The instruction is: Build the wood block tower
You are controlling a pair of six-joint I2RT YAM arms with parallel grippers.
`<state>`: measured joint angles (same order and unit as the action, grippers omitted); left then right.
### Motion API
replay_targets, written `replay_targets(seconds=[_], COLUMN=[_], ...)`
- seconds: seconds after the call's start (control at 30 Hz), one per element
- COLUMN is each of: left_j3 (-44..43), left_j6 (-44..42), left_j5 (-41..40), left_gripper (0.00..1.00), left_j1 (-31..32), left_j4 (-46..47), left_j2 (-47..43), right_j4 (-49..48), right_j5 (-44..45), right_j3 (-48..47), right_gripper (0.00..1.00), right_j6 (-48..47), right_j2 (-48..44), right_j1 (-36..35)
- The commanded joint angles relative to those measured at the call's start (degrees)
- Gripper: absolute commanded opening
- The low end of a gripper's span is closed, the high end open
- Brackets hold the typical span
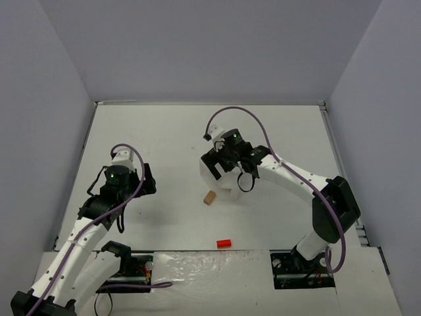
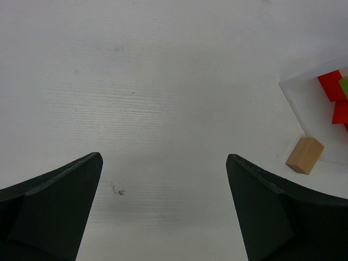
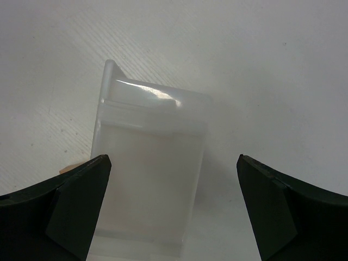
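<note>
Nearest lens: left fingers [image 2: 60, 196] in lower corners of wrist view, spread wide, nothing between them, bare tabletop [image 2: 163, 81] below; right fingers [image 3: 70, 201] also wide apart and empty, white tray [image 3: 149, 163] lying between and beyond them; tower pieces scattered, unstacked; red blocks [image 2: 330, 85] and green block [image 2: 343, 86] lie in tray; tan block [image 2: 305, 155] on tabletop just beside tray corner; lone red block [image 1: 224, 243] on tabletop near arm bases, well apart from tray.

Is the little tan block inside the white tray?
No, the tan block lies on the table outside the white tray, by its corner.
</note>
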<state>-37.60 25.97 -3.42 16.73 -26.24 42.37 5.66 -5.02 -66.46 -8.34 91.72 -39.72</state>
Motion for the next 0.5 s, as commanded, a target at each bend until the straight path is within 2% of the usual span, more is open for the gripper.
replay_targets(seconds=[0.0,0.2,0.47], left_j3=[-0.54,-0.54,-0.54], left_j6=[-0.92,-0.92,-1.18], left_j5=[0.6,0.34,0.66], left_gripper=[0.97,0.97,0.97], left_j1=[-0.38,-0.38,-0.38], left_j4=[2.95,3.04,3.43], left_j2=[0.34,0.7,1.1], right_j4=[0.14,0.14,0.31], right_j5=[1.39,5.97,-3.66], right_j3=[-1.65,-3.86,-4.23], right_gripper=[1.0,1.0,1.0], right_j6=[0.69,0.43,1.72], right_j2=[-0.57,-4.53,-4.74], right_j1=[0.7,0.7,0.53])
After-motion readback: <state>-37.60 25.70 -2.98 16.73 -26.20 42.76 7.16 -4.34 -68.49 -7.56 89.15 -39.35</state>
